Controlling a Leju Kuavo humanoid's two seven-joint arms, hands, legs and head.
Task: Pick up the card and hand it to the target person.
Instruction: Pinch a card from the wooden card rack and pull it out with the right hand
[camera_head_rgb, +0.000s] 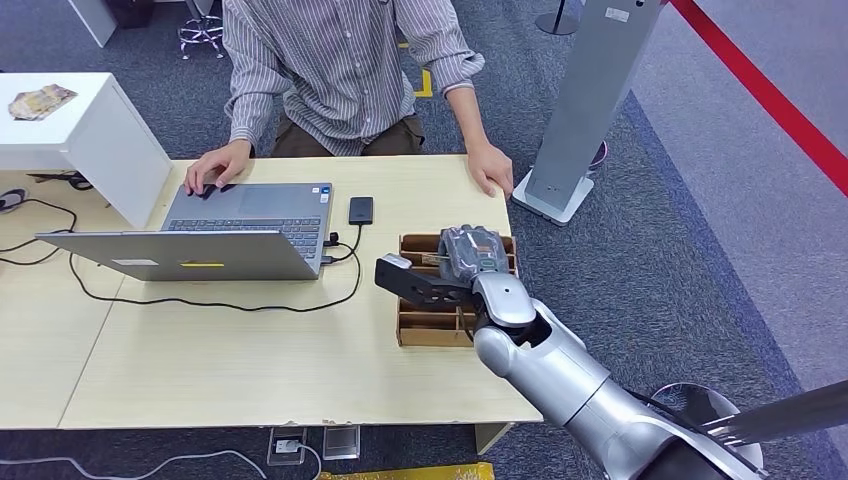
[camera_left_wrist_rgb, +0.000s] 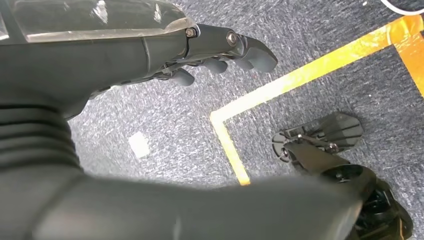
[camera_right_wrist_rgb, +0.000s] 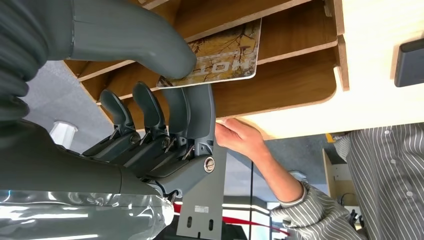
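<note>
At about nine o'clock on the counter (camera_head_rgb: 250, 350) a person (camera_head_rgb: 340, 70) rests one hand on a laptop (camera_head_rgb: 240, 225). At three o'clock, the right robot hand (camera_head_rgb: 470, 255) reaches into the wooden slotted box (camera_head_rgb: 430, 325), thumb and fingers pinching the card (camera_right_wrist_rgb: 220, 55), whose long axis runs along its slot. The left robot hand (camera_left_wrist_rgb: 215, 50) hangs over the floor, holding nothing, fingers loosely curled. The right is plainly nearer; the person sits at twelve o'clock.

The card (camera_right_wrist_rgb: 220, 55) seems to read "HOT".

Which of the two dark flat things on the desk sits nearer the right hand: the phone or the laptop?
The phone, lying just beyond the wooden card rack where the right hand works; the laptop sits farther left.
</note>
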